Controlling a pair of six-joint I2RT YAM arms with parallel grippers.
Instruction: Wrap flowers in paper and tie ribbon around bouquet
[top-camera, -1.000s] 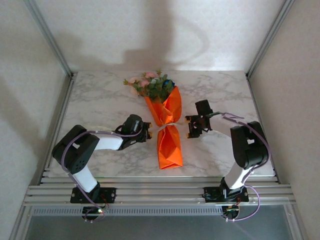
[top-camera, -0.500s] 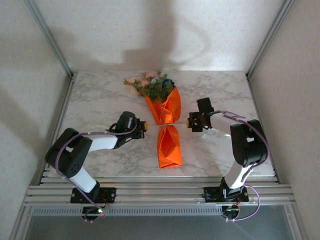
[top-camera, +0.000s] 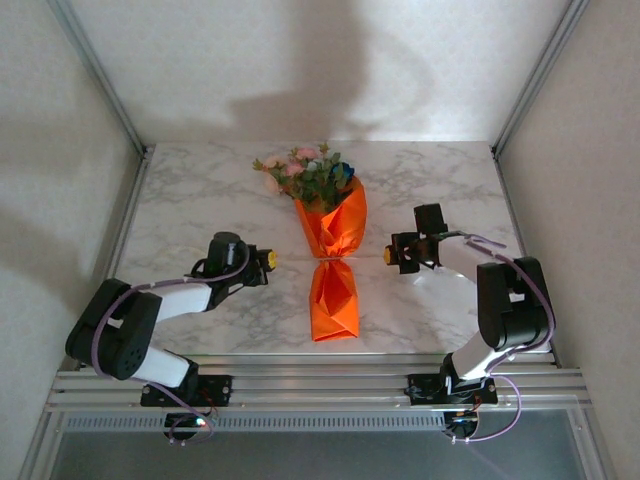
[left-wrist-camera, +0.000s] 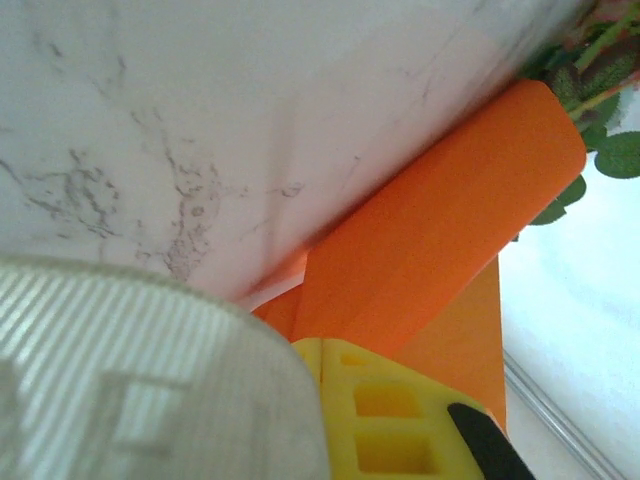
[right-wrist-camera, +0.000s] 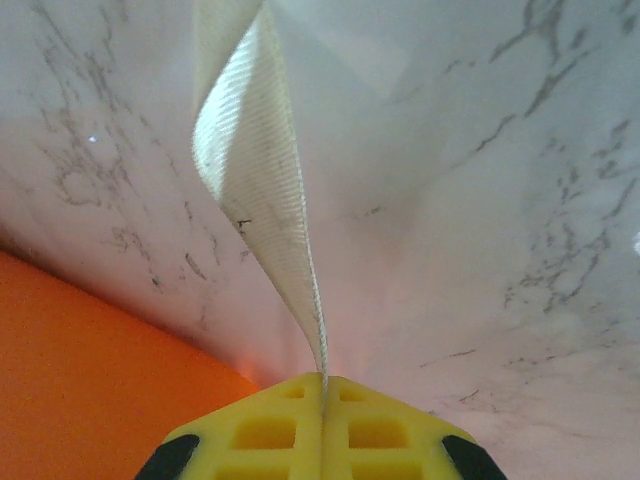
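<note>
Marble-pattern desk (top-camera: 190, 200), white with grey veins, pale walls on three sides, metal rail along the near edge. Count: one bouquet, one ribbon, two arms, two tools.

Bouquet (top-camera: 334, 235) lies at desk centre, heads toward the far side. One sheet of orange paper (top-camera: 335, 300) is wrapped round it, drawn to a narrow waist about halfway along and flaring both ways. Flowers (top-camera: 310, 175) spill from the far end: pink, white and blue blooms among green leaves (single blooms too small to count).

Ribbon (top-camera: 331, 258): one pale cream strip, circling the paper's waist.

Left tool (top-camera: 268, 260): left of the waist, clear of the paper, closed. Its wrist view has a broad blurred band of ribbon (left-wrist-camera: 130, 370) coming out hard against the yellow finger (left-wrist-camera: 390, 420), orange paper beyond.

Right tool (top-camera: 388, 256): right of the waist, clear of the paper. Yellow fingers (right-wrist-camera: 260, 435) are pressed together, ribbon (right-wrist-camera: 250, 160) nipped edge-on in the seam and twisting away over the marble.
</note>
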